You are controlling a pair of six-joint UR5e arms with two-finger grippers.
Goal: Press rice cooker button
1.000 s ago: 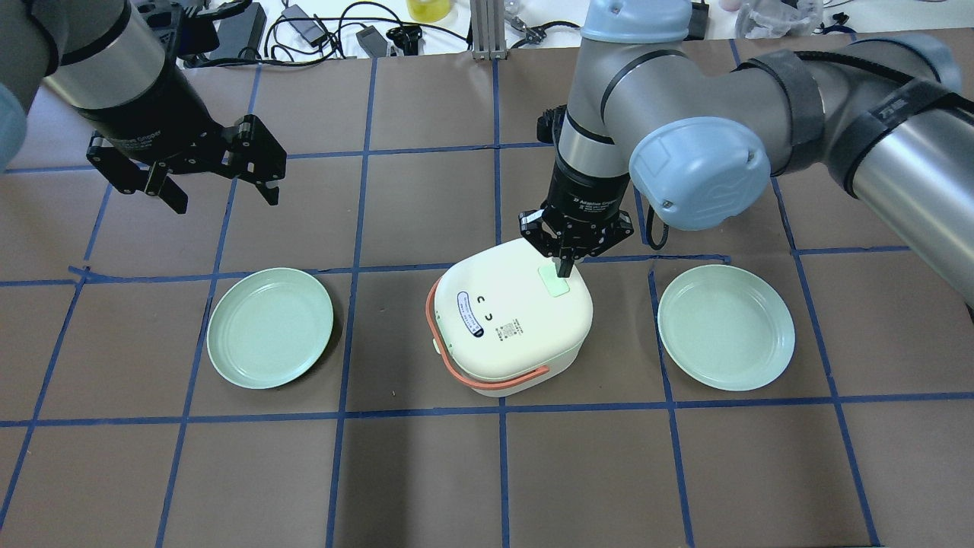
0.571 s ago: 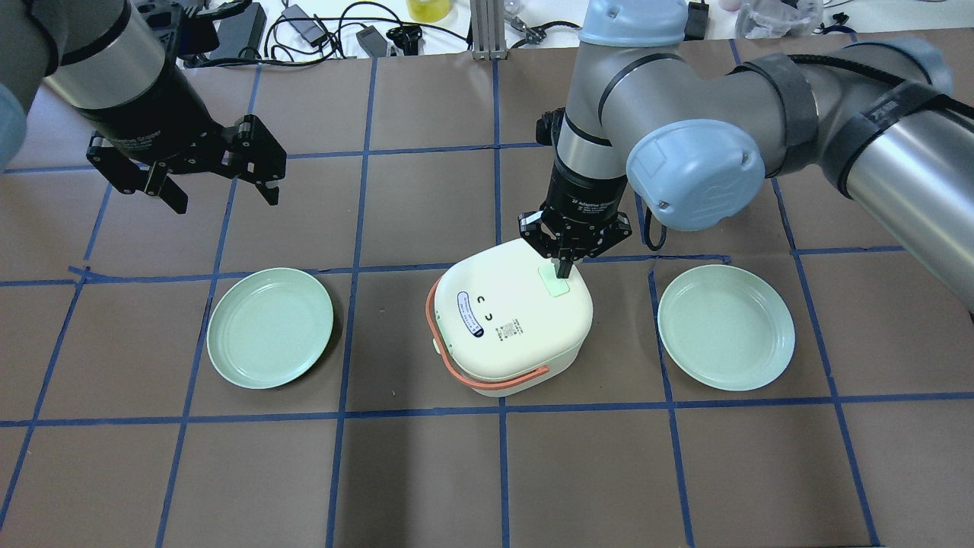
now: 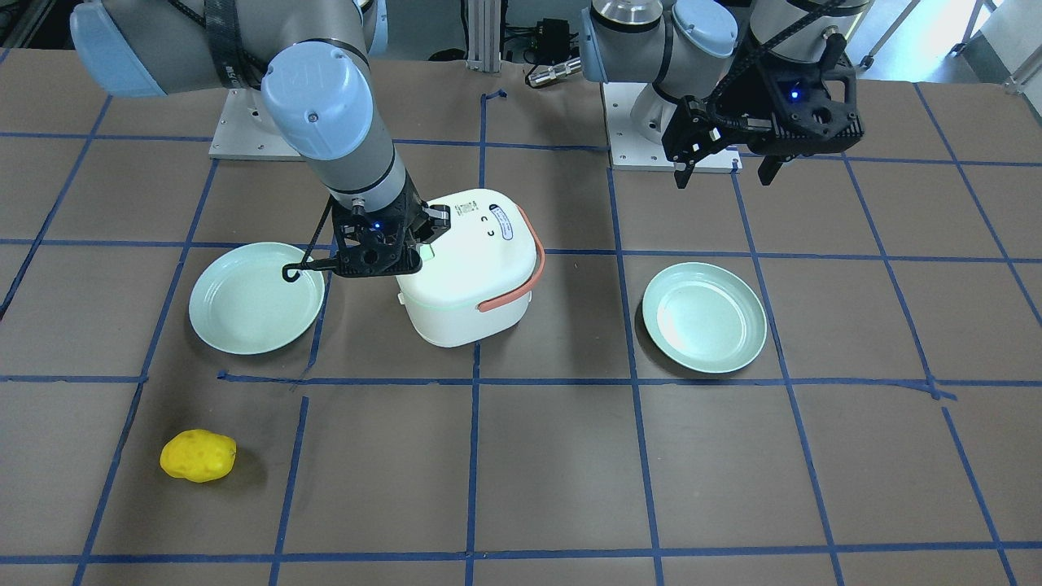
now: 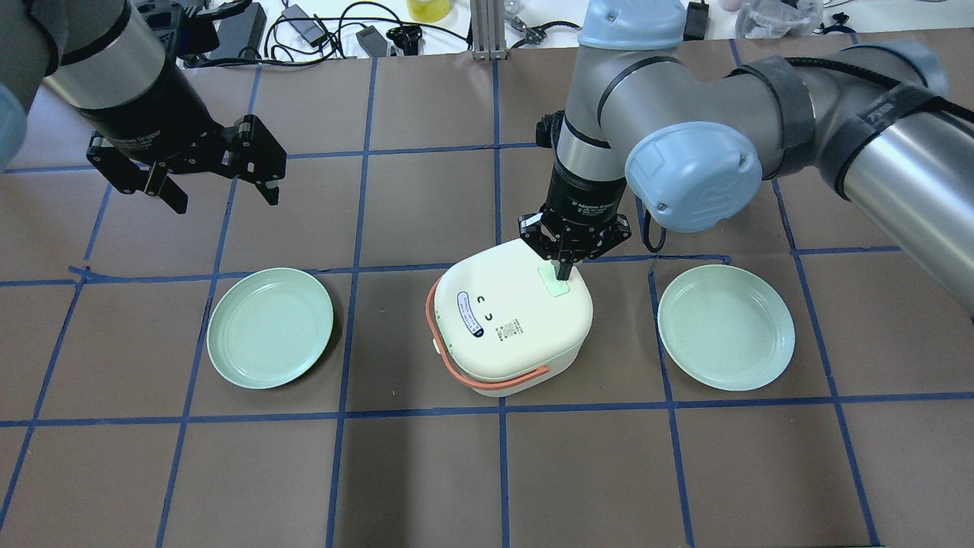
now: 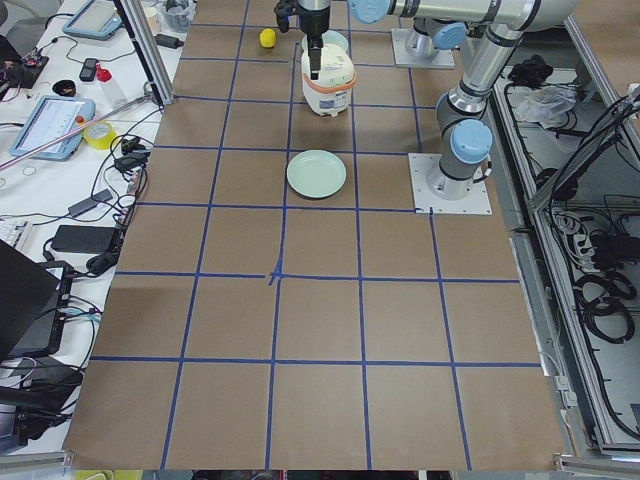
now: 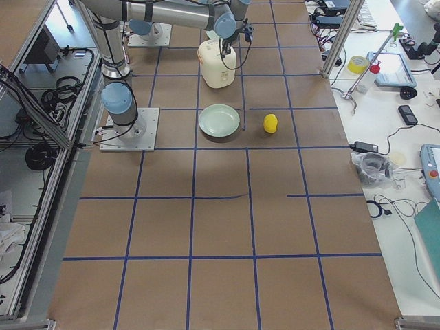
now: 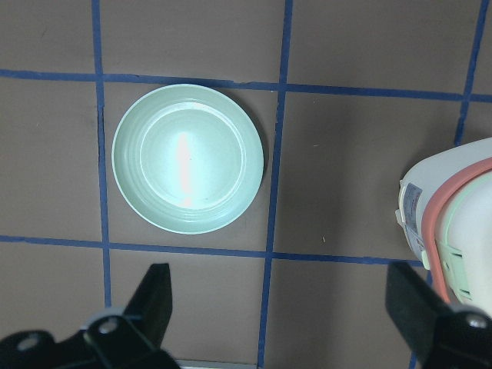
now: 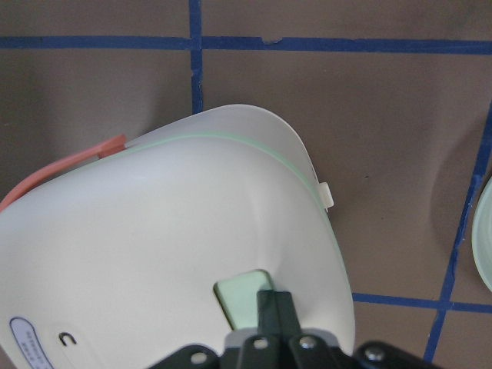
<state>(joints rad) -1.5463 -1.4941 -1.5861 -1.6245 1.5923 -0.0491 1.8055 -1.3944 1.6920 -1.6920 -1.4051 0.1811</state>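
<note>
Right gripper [image 4: 564, 272]: fingers pressed together, pointing down, tip on green button [image 4: 552, 283]. Rice cooker [image 4: 510, 327] directly beneath it (orange handle [image 4: 445, 358] at lid's opposite edge). Left gripper [image 4: 223, 196]: spread wide, holding nothing, well apart; 1 green plate [image 7: 187, 157] below it.

Bright, even overhead light; soft shadows hug the rice cooker [image 4: 517, 327] on the desk [image 4: 426, 472]. A glare streak crosses the left-wrist view's plate [image 7: 188, 157]. The right pincer [image 8: 274, 301] sits out of focus close up
</note>
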